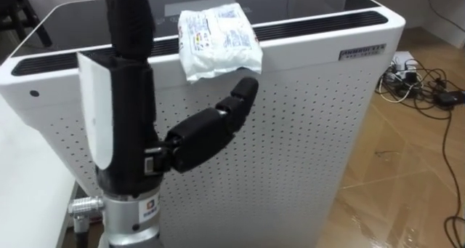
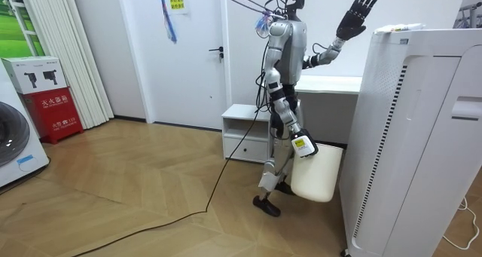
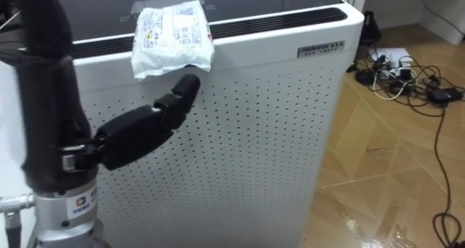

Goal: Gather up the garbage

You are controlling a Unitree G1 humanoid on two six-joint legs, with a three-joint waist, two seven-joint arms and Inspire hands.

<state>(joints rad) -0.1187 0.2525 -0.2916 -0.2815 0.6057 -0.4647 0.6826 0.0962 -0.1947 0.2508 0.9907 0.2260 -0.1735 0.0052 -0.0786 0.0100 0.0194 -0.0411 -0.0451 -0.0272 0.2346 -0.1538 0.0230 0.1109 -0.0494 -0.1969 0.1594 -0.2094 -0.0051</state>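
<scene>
The packet (image 1: pixel 218 41) lies on the front top edge of the white cabinet (image 1: pixel 312 139), overhanging slightly. The left hand (image 1: pixel 129 124) is raised beside it, fingers straight and open, its thumb tip just under the overhang; contact is unclear. The fingertips are cut off above. The right hand (image 2: pixel 301 145) holds a white bin (image 2: pixel 316 174). Cables (image 1: pixel 425 84) lie on the wooden floor (image 1: pixel 407 175).

Crumpled wht pkt (image 1: pixel 219 41) atop appliance (image 1: pixel 305 117) edge
</scene>
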